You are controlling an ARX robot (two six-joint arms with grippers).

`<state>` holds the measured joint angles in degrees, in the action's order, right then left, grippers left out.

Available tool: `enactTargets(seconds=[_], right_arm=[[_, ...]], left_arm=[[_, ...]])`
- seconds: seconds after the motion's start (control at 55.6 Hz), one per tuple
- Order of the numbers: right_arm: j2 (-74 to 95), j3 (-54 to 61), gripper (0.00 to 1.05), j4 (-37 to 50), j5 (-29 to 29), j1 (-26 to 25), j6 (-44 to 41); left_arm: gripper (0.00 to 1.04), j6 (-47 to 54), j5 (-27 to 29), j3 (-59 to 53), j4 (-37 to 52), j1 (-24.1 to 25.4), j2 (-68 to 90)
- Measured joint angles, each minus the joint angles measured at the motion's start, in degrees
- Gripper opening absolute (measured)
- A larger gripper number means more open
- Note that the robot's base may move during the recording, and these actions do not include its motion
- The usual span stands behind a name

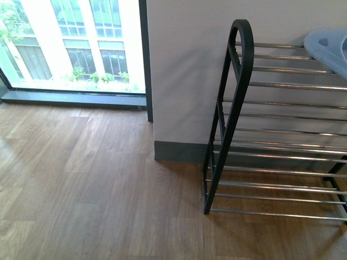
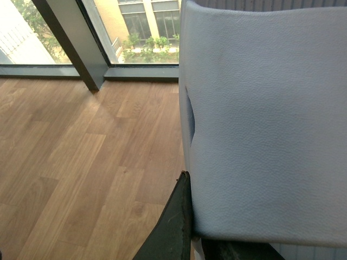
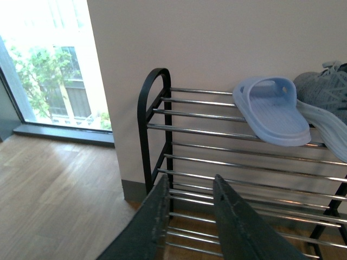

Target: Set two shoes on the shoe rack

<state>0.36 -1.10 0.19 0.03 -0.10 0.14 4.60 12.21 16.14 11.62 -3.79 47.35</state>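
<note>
We see a slide (image 3: 274,111) lying on the rack's (image 3: 154,130) top tier at upper right, a sneaker (image 3: 325,89) just beside it. Our right gripper (image 3: 190,214) hangs empty, fingers narrowly parted. Our left gripper (image 2: 187,238) clamps a second slide (image 2: 265,119).

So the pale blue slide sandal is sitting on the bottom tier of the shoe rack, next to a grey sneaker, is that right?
Not quite. The pale blue slide sandal sits on the top tier of the shoe rack, not the bottom, next to the grey sneaker. The right wrist view shows it.
</note>
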Motion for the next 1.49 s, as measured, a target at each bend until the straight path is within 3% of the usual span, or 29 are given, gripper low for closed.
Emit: enactTargets(seconds=[0.216, 0.342, 1.133, 1.187, 1.295, 1.403, 1.493], right_arm=[[0.0, 0.0, 0.76, 0.0, -0.3, 0.0, 0.0], [0.0, 0.0, 0.97, 0.0, -0.2, 0.0, 0.0], [-0.1, 0.0, 0.96, -0.2, 0.2, 0.1, 0.0], [-0.1, 0.0, 0.96, -0.2, 0.2, 0.1, 0.0], [-0.1, 0.0, 0.96, -0.2, 0.1, 0.1, 0.0], [-0.1, 0.0, 0.96, -0.2, 0.1, 0.1, 0.0], [-0.1, 0.0, 0.96, -0.2, 0.1, 0.1, 0.0]], left_arm=[[0.02, 0.0, 0.4, 0.0, 0.0, 0.1, 0.0], [0.02, 0.0, 0.0, 0.0, 0.0, 0.1, 0.0], [0.02, 0.0, 0.0, 0.0, 0.0, 0.0, -0.1], [0.02, -1.7, -2.7, -0.7, 3.8, -0.1, 0.9], [0.02, -6.3, -3.2, 2.0, 11.5, -3.6, 6.5], [0.02, -9.3, -2.3, 12.7, 9.5, -9.7, 16.1], [0.02, -13.8, -5.2, 22.6, 4.6, -12.6, 24.8]])
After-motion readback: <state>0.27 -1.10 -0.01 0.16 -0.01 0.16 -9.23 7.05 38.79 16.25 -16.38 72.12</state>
